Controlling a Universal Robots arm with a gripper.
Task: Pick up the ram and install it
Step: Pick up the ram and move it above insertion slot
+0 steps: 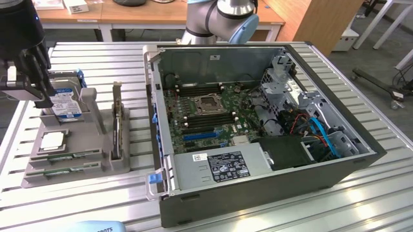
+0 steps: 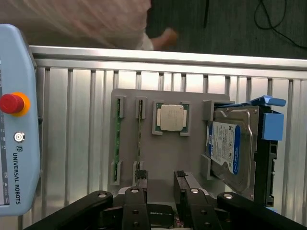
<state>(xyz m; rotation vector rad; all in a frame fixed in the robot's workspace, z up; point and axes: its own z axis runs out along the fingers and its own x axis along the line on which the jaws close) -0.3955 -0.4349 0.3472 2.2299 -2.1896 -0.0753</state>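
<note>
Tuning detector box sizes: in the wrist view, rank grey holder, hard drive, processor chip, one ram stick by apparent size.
1. grey holder
2. hard drive
3. processor chip
4. ram stick: longer than the chip but much thinner, so 3 and 4 are unsure.

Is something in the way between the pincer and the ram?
No, nothing visible. The open pincer hangs above the gray tray, and the ram lies uncovered in its slot there, beside the silver chip.
</note>
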